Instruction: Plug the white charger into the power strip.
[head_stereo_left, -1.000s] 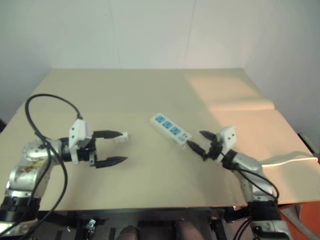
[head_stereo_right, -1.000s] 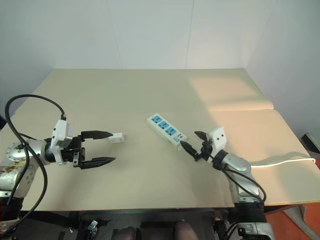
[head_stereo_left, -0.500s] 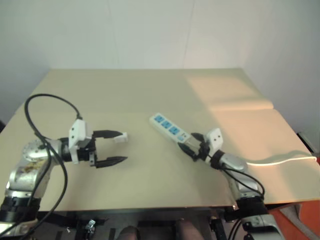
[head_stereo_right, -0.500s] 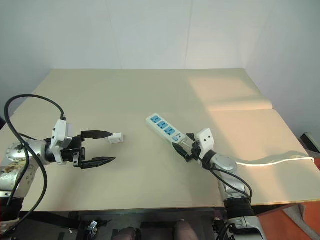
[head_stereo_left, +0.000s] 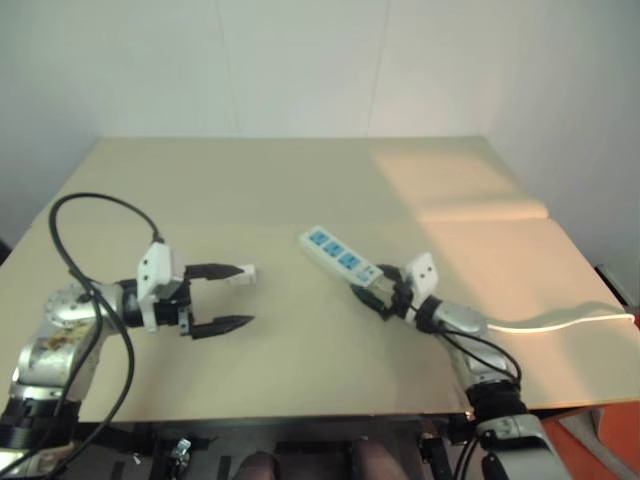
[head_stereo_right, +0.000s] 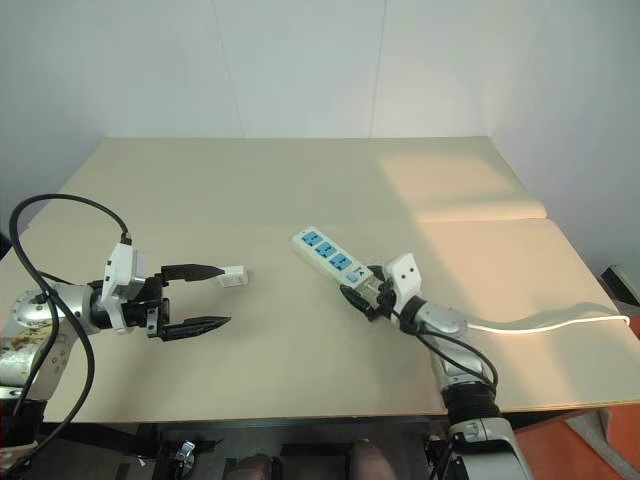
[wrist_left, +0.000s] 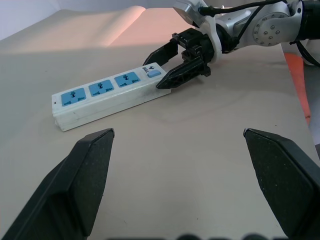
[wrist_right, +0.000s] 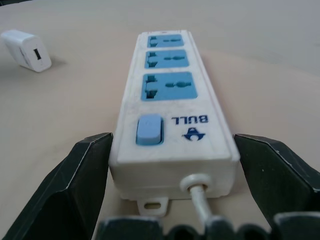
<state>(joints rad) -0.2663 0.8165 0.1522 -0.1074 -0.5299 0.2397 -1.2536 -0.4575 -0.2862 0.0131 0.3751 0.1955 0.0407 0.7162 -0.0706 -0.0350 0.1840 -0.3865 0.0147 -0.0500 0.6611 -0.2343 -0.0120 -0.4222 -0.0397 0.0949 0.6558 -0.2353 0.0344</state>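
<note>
Beige table (head_stereo_left: 300, 190), power strip (head_stereo_left: 341, 256) lying diagonally, cable end toward right gripper (head_stereo_left: 374, 290)

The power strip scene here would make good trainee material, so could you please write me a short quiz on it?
1. True or false: the white charger is already plugged into the power strip.
2. Which end of the strip does the right gripper straddle?
A. the cable and switch end
B. the far end
C. the middle socket
3. Fill in: the strip has ___ blue socket faces.

Key:
1. False. The charger lies on the table, apart from the strip, by the tip of one finger of the open left gripper.
2. A. Its open fingers stand on either side of that end.
3. Three.
</note>
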